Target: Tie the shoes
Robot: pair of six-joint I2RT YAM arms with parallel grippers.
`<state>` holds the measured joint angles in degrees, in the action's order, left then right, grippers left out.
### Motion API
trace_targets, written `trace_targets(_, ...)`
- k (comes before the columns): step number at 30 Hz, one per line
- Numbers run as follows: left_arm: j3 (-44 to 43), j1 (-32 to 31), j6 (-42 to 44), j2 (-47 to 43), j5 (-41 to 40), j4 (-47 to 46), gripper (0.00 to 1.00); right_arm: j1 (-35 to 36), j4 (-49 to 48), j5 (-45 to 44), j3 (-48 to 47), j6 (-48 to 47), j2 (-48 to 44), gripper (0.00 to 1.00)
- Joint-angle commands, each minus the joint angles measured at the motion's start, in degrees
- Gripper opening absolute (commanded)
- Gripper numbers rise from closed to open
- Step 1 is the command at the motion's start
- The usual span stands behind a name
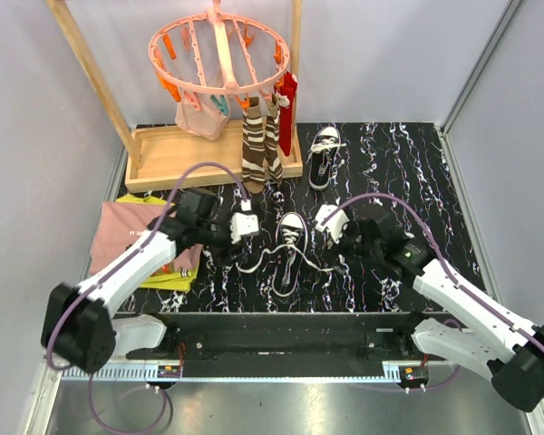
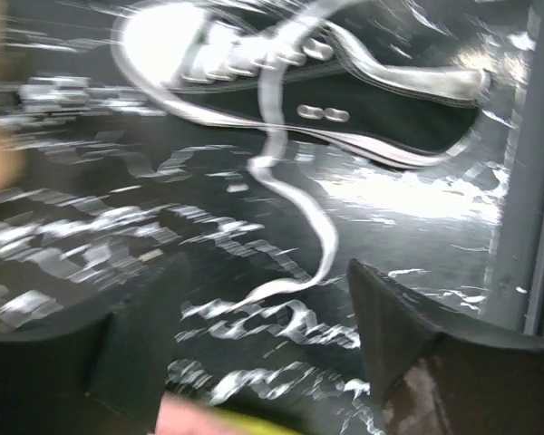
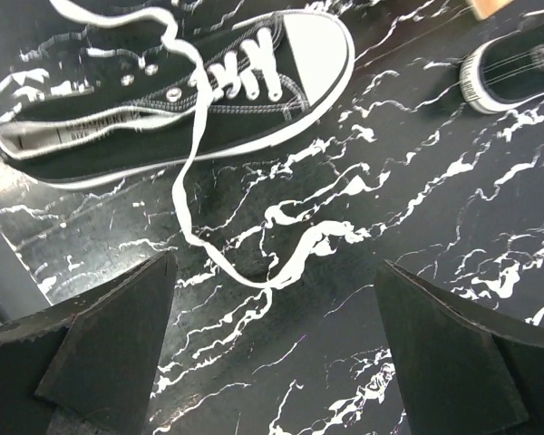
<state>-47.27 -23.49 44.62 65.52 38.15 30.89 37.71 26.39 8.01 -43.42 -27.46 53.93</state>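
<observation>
One black shoe (image 1: 290, 237) with a white toe cap lies mid-table, its long white laces (image 1: 301, 264) untied and trailing toward the near edge on both sides. The other shoe (image 1: 324, 156) sits farther back. My left gripper (image 1: 228, 245) hovers left of the near shoe (image 2: 363, 86), open, with one lace end (image 2: 322, 227) lying on the mat ahead of its fingers (image 2: 390, 326). My right gripper (image 1: 341, 256) is to the right of that shoe (image 3: 163, 100), open, and a lace loop (image 3: 189, 195) rests on the mat just beyond its fingers (image 3: 118, 335). Neither gripper holds anything.
A wooden rack (image 1: 163, 154) at the back carries a pink ring hanger (image 1: 219, 50) with brown striped socks (image 1: 258, 145) and a red one (image 1: 287, 109). Pink and yellow cloths (image 1: 127, 240) lie on the left part of the black marbled mat (image 1: 408, 172). The far shoe's heel (image 3: 517, 68) shows in the right wrist view.
</observation>
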Motion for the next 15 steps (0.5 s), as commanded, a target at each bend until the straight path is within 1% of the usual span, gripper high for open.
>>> trace_targets(1, -3.18, -3.58, 1.35, 9.33, -3.52, -1.97, 0.65, -0.18, 0.76, 1.65, 0.52, -2.77, 0.91, 0.98)
trace_targets(3, -4.5, -4.98, -1.28, 12.86, -5.45, -4.52, 0.59, -0.18, 2.08, 3.06, 0.62, -2.6, 1.61, 0.97)
trace_targets(4, -5.55, -5.51, -2.6, 16.62, -6.33, -4.53, 0.56, -0.18, 2.35, 4.11, 0.96, -1.99, 1.7, 0.97)
trace_targets(5, -6.77, -5.87, -3.22, 18.31, -7.81, -4.09, 0.51, -0.18, 2.43, 4.47, 1.23, -1.63, 1.7, 0.97)
trace_targets(6, -8.88, -6.57, -3.83, 19.9, -8.26, -3.91, 0.49, -0.18, 2.78, 4.64, 1.32, -1.28, 1.79, 0.97)
trace_targets(8, -11.08, -7.01, -6.9, 24.21, -9.58, -3.74, 0.4, -0.18, 3.05, 4.03, 2.11, -0.66, 2.05, 0.95)
trace_targets(9, -13.53, -7.53, -8.22, 25.79, -9.85, -3.3, 0.38, -0.18, 3.05, 3.77, 2.46, -0.84, 1.97, 0.95)
trace_targets(10, -14.77, -7.8, -10.84, 28.5, -10.02, -2.86, 0.37, -0.18, 2.96, 3.68, 3.24, -1.62, 1.71, 0.95)
trace_targets(12, -16.53, -8.41, -12.97, 30.89, -9.76, -1.89, 0.38, -0.36, 2.61, 3.07, 4.21, -1.89, 1.35, 0.94)
trace_targets(14, -17.86, -8.86, -14.82, 33.62, -10.11, -1.37, 0.41, -0.36, 2.52, 2.89, 4.66, -1.72, 0.74, 0.94)
trace_targets(15, -18.12, -9.29, -15.0, 34.23, -10.38, -1.1, 0.45, -0.36, 2.61, 2.63, 5.01, -1.63, 0.56, 0.94)
